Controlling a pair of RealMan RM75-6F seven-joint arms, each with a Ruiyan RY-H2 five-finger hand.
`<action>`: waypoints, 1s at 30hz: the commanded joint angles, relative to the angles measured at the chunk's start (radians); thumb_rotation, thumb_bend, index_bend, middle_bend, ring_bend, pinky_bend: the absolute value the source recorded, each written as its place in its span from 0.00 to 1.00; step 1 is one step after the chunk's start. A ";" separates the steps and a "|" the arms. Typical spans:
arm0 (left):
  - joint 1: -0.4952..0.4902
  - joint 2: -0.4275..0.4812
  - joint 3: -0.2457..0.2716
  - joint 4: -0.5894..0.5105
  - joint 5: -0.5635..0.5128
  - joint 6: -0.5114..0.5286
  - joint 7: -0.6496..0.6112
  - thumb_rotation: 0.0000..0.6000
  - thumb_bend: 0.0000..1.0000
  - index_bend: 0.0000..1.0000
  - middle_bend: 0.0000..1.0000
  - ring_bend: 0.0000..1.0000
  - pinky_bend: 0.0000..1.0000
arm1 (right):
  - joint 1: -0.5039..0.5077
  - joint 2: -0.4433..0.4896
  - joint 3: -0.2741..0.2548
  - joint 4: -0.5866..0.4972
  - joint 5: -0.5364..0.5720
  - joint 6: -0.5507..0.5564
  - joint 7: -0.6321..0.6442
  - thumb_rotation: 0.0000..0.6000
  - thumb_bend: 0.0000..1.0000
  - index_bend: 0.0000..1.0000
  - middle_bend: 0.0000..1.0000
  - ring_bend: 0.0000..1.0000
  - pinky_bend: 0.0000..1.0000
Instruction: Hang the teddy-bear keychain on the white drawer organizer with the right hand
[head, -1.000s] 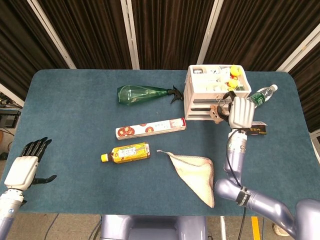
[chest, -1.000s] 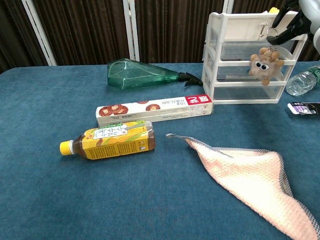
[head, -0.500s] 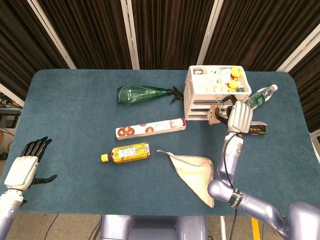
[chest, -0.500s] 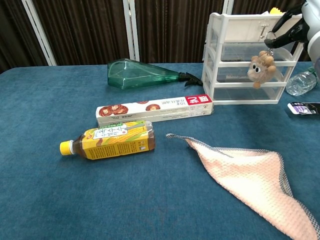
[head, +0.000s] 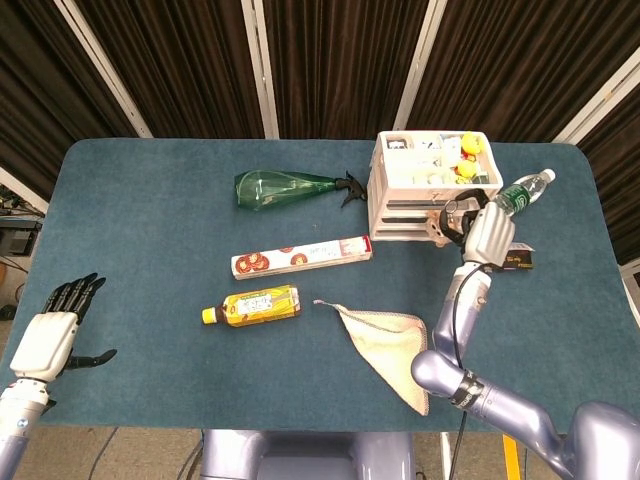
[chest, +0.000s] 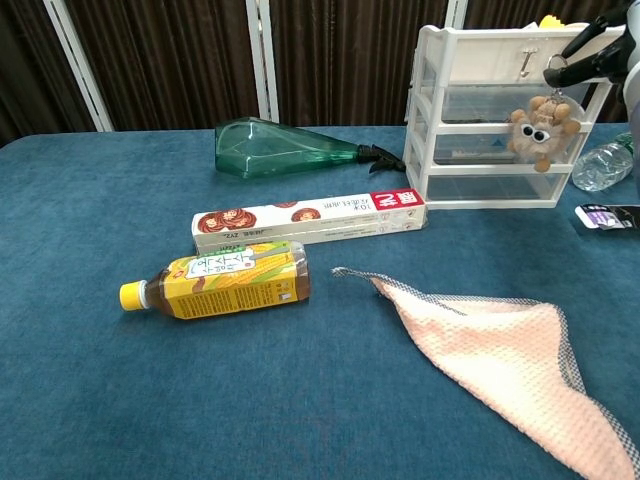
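The brown teddy-bear keychain (chest: 542, 125) dangles in front of the white drawer organizer (chest: 470, 45), level with its middle drawer near the right edge. My right hand (chest: 612, 48) pinches the metal ring (chest: 556, 72) above the bear, close to the organizer's top right corner. From the head view, the right hand (head: 487, 232) sits just in front of the organizer (head: 395, 190) and covers most of the bear. My left hand (head: 45, 340) hovers at the table's near left corner, fingers spread and holding nothing.
A green spray bottle (chest: 280, 148) lies left of the organizer. In front of it are a long box (chest: 310, 220), a yellow drink bottle (chest: 220, 278) and a pink cloth (chest: 510, 350). A water bottle (chest: 605, 160) and a dark packet (chest: 610, 215) lie at the right.
The right hand has shifted slightly to the right with the ring. The bear swung left, then right, and now hangs nearer the organizer's right edge. The left hand stayed put.
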 joint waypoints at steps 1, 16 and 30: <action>0.000 0.000 0.000 -0.001 0.001 0.000 -0.001 1.00 0.09 0.00 0.00 0.00 0.00 | 0.003 -0.003 0.001 0.001 0.001 0.001 -0.002 1.00 0.28 0.57 1.00 1.00 0.84; 0.000 0.000 -0.002 -0.008 0.000 0.001 -0.011 1.00 0.09 0.00 0.00 0.00 0.00 | 0.037 -0.035 0.028 0.005 0.035 0.020 -0.035 1.00 0.25 0.57 1.00 1.00 0.84; -0.001 0.006 -0.002 -0.012 0.001 -0.003 -0.029 1.00 0.08 0.00 0.00 0.00 0.00 | 0.069 -0.058 0.068 0.013 0.078 0.021 -0.044 1.00 0.25 0.57 1.00 1.00 0.84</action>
